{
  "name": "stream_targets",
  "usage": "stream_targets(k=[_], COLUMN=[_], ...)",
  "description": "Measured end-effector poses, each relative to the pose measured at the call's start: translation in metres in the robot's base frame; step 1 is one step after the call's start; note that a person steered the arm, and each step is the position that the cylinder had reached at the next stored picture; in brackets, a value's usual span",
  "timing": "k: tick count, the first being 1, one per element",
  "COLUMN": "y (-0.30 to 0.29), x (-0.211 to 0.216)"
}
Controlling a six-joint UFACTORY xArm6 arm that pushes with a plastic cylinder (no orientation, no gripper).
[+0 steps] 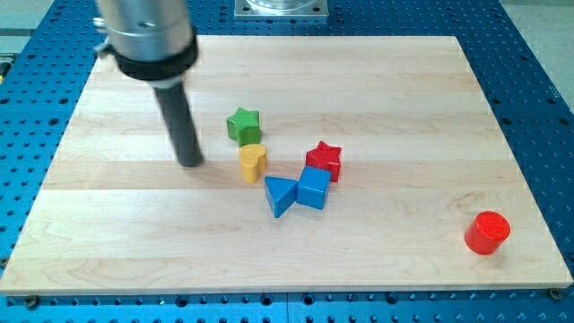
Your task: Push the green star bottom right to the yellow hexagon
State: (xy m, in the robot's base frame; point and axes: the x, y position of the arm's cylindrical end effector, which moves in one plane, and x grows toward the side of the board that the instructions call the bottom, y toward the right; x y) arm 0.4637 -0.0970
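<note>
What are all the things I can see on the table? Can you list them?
green star: one, green, middle of the board, just above the yellow block
yellow block: one, yellow, middle
red star: one, red, right of the yellow block
blue cube: one, blue, below the red star
blue triangle: one, blue, touching the cube's left side
red cylinder: one, red, bottom right, alone
board: one, pale wood
my tip: one dark rod, left of the green star and yellow block, apart from both

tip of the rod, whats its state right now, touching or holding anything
My tip: no jaws, so it holds nothing; it stands on the board to the view's left of the green star and the yellow block, apart from both.
</note>
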Motion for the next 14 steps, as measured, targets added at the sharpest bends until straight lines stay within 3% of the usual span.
stream_targets(k=[1, 2, 3, 5, 7, 8, 9, 10, 11, 12, 14], y=[0.079, 0.087, 0.041, 0.087, 0.036, 0.041, 0.040, 0.029, 0.016, 0.007, -0.003], x=[-0.003, -0.017, -0.020, -0.024, -0.069, -0.037, -0.030, -0.065, -0.064, -0.016, -0.059])
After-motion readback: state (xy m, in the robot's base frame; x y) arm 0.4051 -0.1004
